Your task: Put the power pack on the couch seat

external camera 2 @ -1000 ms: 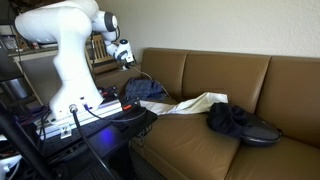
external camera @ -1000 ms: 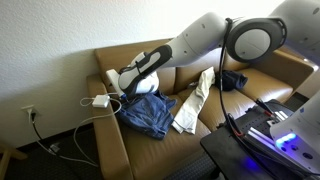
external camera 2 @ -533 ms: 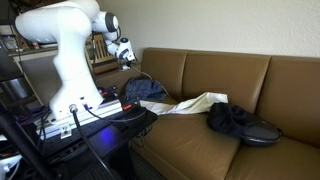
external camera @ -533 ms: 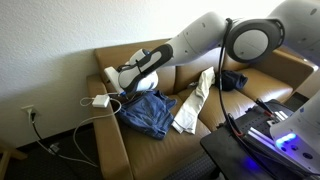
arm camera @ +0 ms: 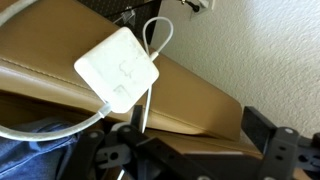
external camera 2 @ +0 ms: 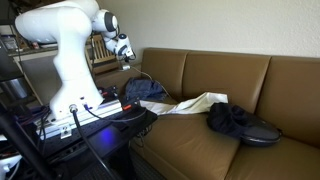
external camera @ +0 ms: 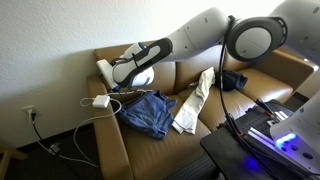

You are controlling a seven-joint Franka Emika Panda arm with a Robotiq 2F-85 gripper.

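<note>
Power pack (arm camera: pixel 118 68): laid flat on the armrest (external camera: pixel 110 135), near its outer edge, cord (arm camera: pixel 152 38) attached; couch seat (external camera 2: pixel 195 138) not yet reached. Judged light, rigid, slippery; best pinched across opposite sides. Gripper (arm camera: pixel 185 150): spread wide, nothing held.

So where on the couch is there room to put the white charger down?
The front of the seat is bare, bordered behind by the cream cloth and the dark clothes. The end nearest the charger is crowded, because the jeans cover most of that cushion.
</note>
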